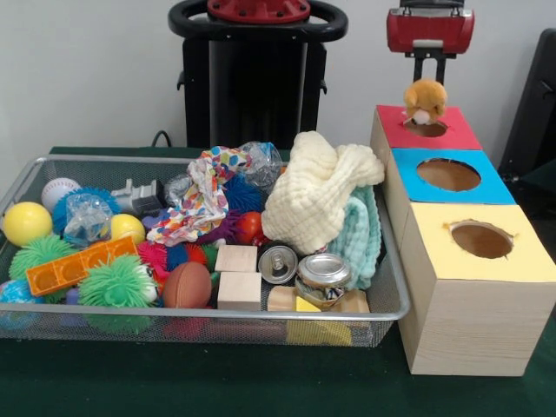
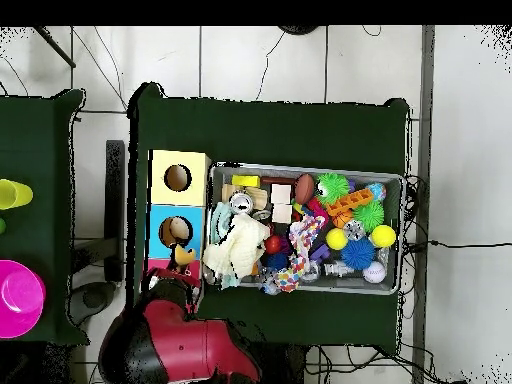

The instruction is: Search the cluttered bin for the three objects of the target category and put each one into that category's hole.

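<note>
My gripper (image 1: 428,78) hangs over the red-topped section (image 1: 460,132) of the wooden box, at its far end. It is shut on a small orange plush animal (image 1: 425,99), whose lower part sits right at the red section's hole (image 1: 426,129). In the overhead view the plush (image 2: 181,254) shows at the edge of the red section (image 2: 160,268), with the red arm (image 2: 185,340) reaching in from below. The wire mesh bin (image 1: 395,287) beside the box holds mixed clutter. I cannot pick out other plush toys in it.
The box also has a blue section (image 1: 447,198) and a yellow section (image 1: 486,265), each with a round hole. The bin holds a cream cloth (image 1: 317,191), mint cloth (image 1: 365,230), crushed cans (image 1: 323,271), wooden blocks (image 1: 237,258), spiky balls (image 1: 117,282) and a yellow ball (image 1: 26,222).
</note>
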Available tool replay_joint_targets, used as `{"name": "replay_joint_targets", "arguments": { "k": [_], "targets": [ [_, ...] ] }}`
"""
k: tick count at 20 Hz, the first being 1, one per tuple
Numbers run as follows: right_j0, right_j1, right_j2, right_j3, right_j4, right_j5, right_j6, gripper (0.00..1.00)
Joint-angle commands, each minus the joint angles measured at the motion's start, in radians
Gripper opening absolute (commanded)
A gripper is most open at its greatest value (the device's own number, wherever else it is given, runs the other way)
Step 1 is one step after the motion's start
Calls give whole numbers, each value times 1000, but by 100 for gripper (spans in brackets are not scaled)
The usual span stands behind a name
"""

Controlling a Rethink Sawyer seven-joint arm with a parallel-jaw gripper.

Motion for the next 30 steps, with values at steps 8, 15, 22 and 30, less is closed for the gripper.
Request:
{"name": "replay_joint_targets", "arguments": {
  "k": [8, 15, 22, 30],
  "targets": [
    [53, 90, -54, 55, 182, -77, 265, 0],
    [53, 106, -68, 40, 165, -64, 212, 100],
    [58, 103, -74, 29, 167, -12, 195, 100],
    [95, 114, -113, 13, 199, 29, 206, 100]
  ]
}}
